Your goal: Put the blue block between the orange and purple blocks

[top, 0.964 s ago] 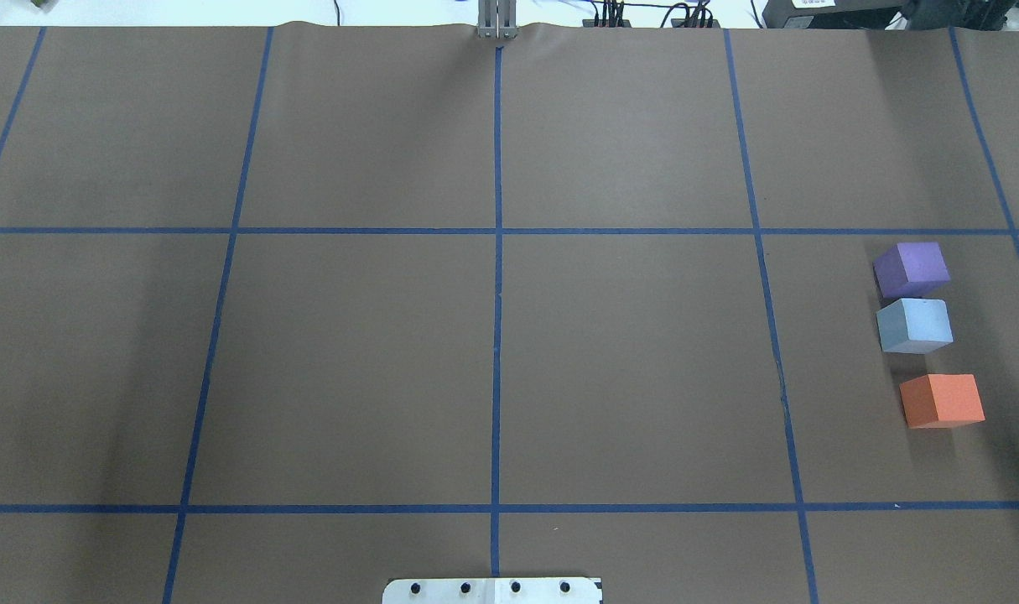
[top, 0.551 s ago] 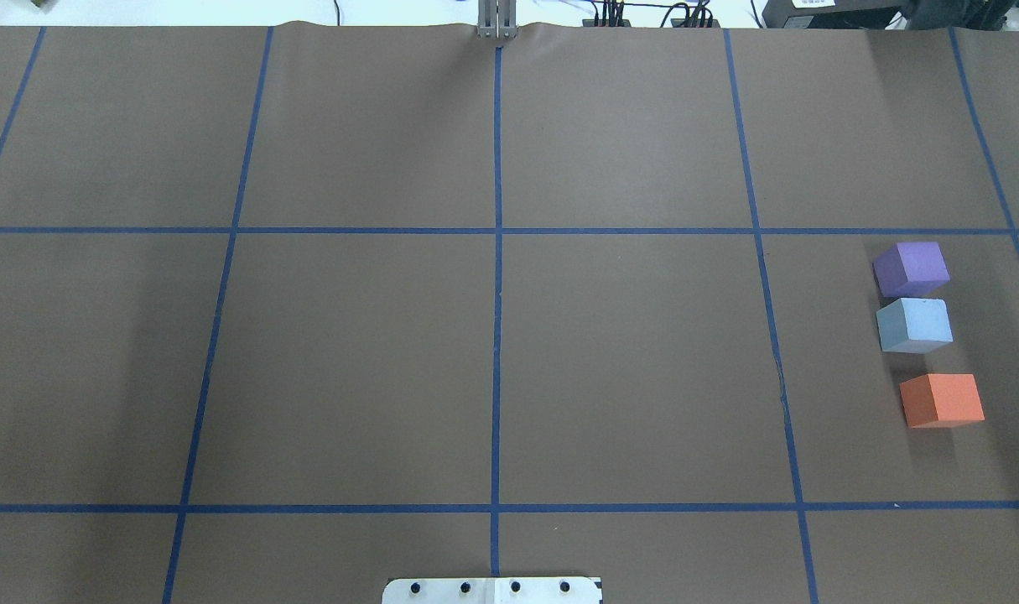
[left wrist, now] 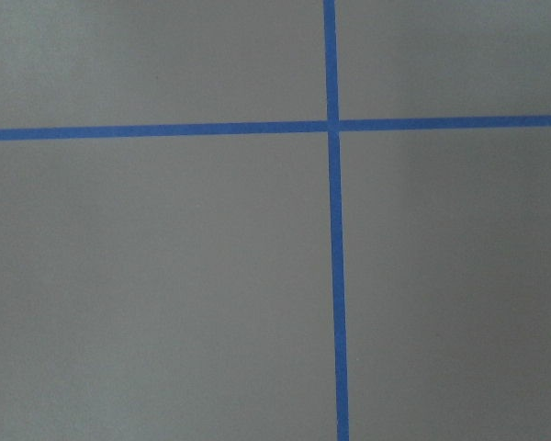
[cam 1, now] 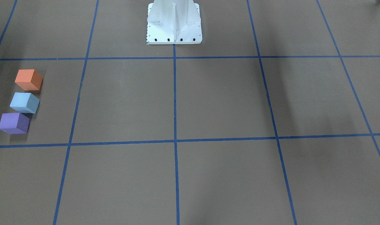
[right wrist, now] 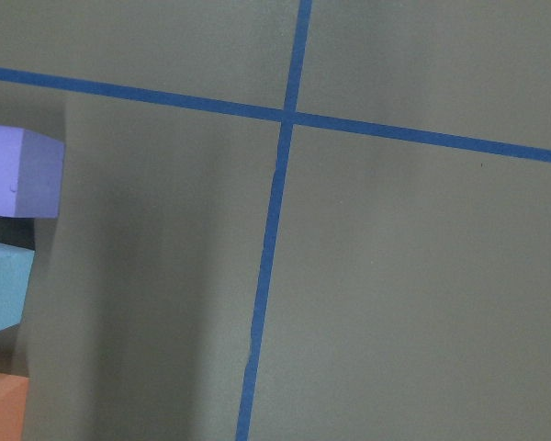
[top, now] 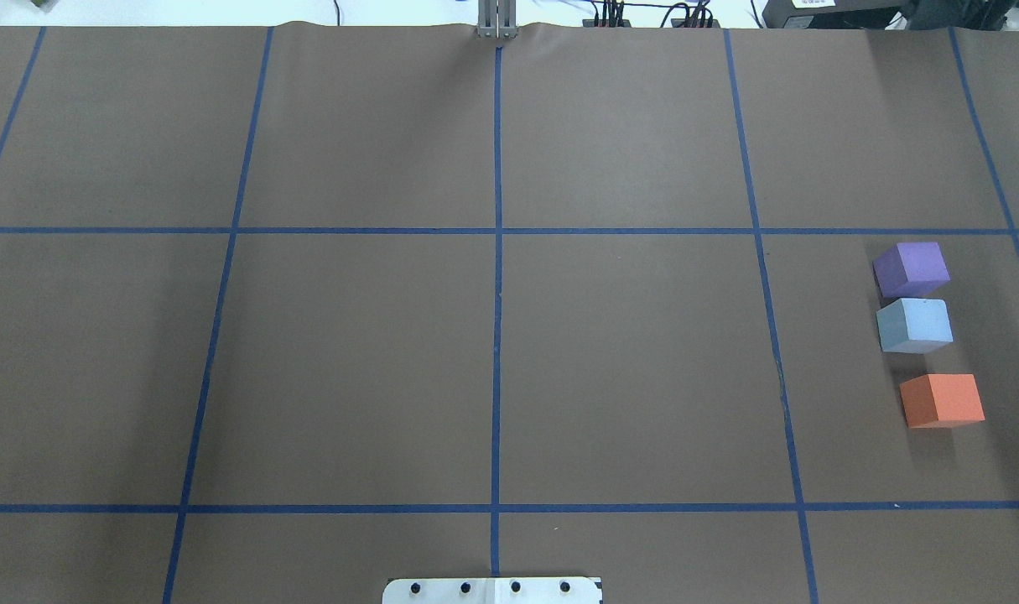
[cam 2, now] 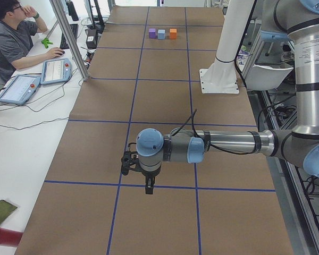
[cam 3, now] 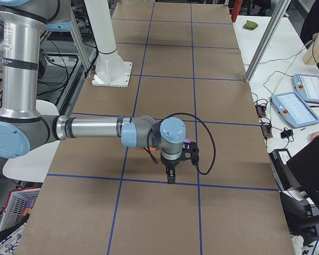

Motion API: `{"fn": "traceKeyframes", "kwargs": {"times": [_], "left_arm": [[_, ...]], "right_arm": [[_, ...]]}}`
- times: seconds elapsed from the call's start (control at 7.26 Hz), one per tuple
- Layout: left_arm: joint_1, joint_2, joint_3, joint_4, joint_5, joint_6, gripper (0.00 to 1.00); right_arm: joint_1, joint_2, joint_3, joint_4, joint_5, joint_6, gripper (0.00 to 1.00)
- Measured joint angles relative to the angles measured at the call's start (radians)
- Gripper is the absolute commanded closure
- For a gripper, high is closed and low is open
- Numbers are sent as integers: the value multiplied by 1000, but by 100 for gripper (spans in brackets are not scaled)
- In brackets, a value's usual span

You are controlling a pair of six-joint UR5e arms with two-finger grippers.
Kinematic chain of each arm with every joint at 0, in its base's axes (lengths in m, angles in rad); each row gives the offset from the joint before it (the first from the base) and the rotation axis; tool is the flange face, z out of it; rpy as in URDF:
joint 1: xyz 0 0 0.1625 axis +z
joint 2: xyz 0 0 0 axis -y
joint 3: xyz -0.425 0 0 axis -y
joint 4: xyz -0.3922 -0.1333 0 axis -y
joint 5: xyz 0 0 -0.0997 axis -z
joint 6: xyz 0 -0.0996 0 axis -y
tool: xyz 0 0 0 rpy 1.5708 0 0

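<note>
In the overhead view, three cubes stand in a column near the 3 o'clock edge of the brown paper-covered worktop. The pale blue foam cube sits in the middle. The purple foam cube is just beside it at 12 o'clock, and the orange foam cube is at about 5 o'clock, with a clear gap between them. The left tool and the right tool point down above the worktop, each near a crossing of blue tape lines and neither touching a cube. Both tools appear only in the side views, so I cannot tell whether their fingers are parted or closed.
</note>
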Motion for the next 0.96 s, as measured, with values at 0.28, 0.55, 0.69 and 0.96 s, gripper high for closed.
{"fn": "traceKeyframes", "kwargs": {"times": [0.28, 0.55, 0.69, 0.96], "left_arm": [[1, 26, -28, 28, -2, 37, 0], [2, 29, -38, 30, -7, 45, 0], [3, 29, -39, 30, -6, 47, 0], [3, 29, -43, 29, -6, 46, 0]], "right_arm": [[-1, -5, -1, 36, 2, 4, 0], [-1, -7, -2, 49, 6, 7, 0], [-1, -7, -2, 50, 6, 7, 0], [-1, -6, -1, 52, 5, 7, 0]]}}
